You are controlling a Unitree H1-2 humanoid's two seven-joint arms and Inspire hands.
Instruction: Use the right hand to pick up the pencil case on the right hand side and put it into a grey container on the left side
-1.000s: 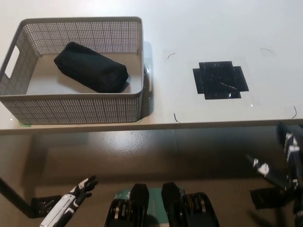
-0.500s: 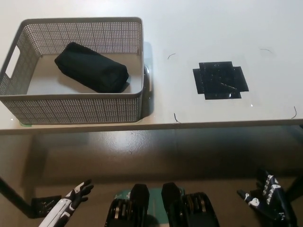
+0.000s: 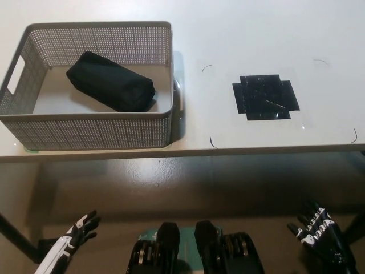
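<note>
The black pencil case (image 3: 110, 81) lay inside the grey container (image 3: 91, 131), slanted across its pale floor and nearer the far wall than the near one. By that placement the task looked finished — the case sat where it was meant to go.

Both hands hung low, below the table's near edge and well away from the container. The black right hand (image 3: 318, 235) was at the lower right, fingers spread and holding nothing. The white left hand (image 3: 77, 233) rested at the lower left, also empty with its fingers apart. Their position suggested a neutral rest, clear of the work surface, since nothing was left to carry.

The container was a rectangular basket of stiff perforated plastic, its walls a fine mesh with a solid rim and a cut-out handle slot in the left end. The case looked like soft matte fabric, an elongated rounded shape with no sheen.

To the right of the container, on the smooth white table (image 3: 256, 34), lay a black cross-shaped patch of tape (image 3: 265, 96) — glossy, probably marking the case's starting spot.
</note>
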